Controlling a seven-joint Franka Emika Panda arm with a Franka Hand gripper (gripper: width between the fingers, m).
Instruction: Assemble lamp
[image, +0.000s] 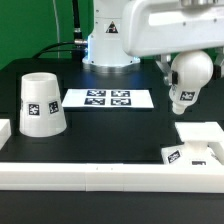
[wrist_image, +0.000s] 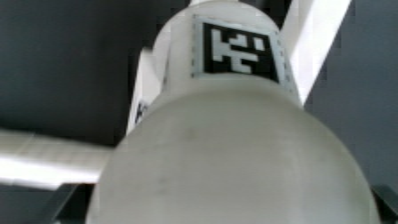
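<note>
Three parts: the shade (image: 42, 103) stands on the counter (image: 110, 130) at nine o'clock from the marker board (image: 108, 98), the base (image: 200, 138) at four o'clock, and the claw (image: 172, 68), seemingly clamped on the bulb (image: 188, 82), holds it above the base.

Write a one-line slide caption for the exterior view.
Arm holds white round-headed plastic bulb aloft; square white base and tapered white shade rest below.

1. Open table (image: 150, 122) lies between the shade (image: 40, 105), on the exterior view's left, and the base (image: 205, 136), on its right.
2. The marker board (image: 105, 98) lies flat mid-table, no bar to a pass overhead.
3. A rail (image: 100, 175) walls the near edge.
4. The bulb (image: 188, 78), hanging under the arm (image: 165, 30), crowds the air near the base.
</note>
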